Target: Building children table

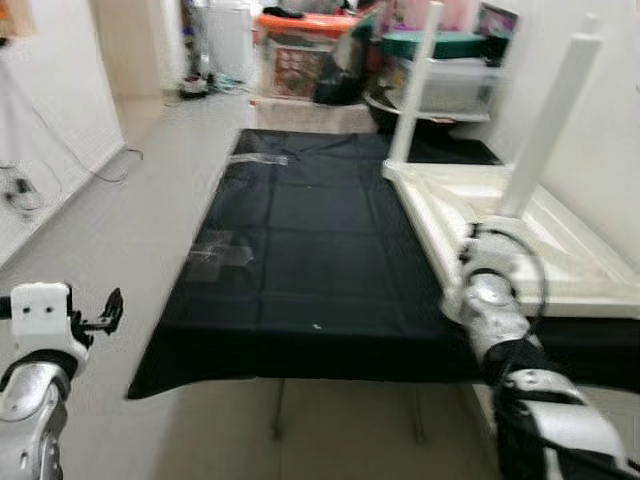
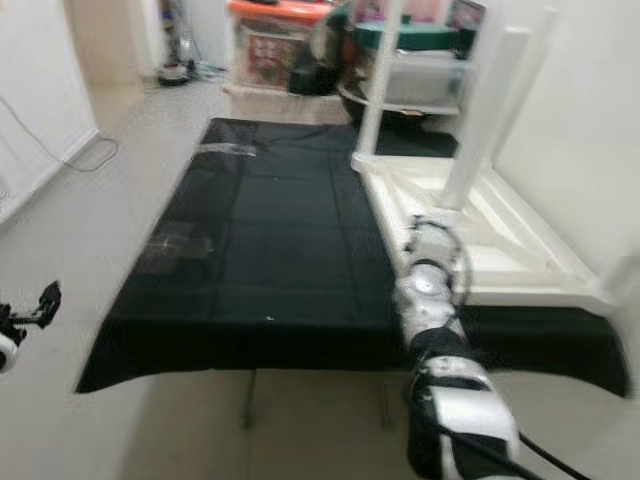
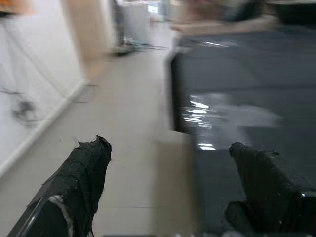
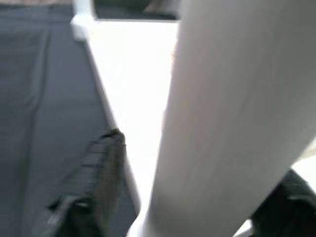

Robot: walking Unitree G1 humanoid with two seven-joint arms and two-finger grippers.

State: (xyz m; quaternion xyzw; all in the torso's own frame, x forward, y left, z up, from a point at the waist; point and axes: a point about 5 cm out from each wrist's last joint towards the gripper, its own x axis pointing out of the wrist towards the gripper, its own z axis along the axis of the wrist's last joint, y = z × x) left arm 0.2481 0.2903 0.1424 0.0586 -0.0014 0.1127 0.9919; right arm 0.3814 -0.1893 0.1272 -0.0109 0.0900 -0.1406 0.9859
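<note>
A white children's table [image 1: 565,255] lies upside down on the right part of a black-covered worktable [image 1: 300,250]. Four white legs stand up from it, two near ones [image 1: 545,125] and two far ones [image 1: 415,85]. My right arm [image 1: 490,310] reaches to the foot of a near leg. In the right wrist view that leg [image 4: 232,113] stands between the fingers of my right gripper [image 4: 202,153], which is open, with a gap beside one finger [image 4: 98,173]. My left gripper [image 1: 108,310] hangs open and holds nothing, over the floor off the worktable's left front corner.
Clear tape patches [image 1: 222,250] stick to the black cover. Storage bins and boxes [image 1: 300,45] crowd the far end of the room. A white wall runs close along the right. Cables [image 1: 20,190] lie on the grey floor at the left wall.
</note>
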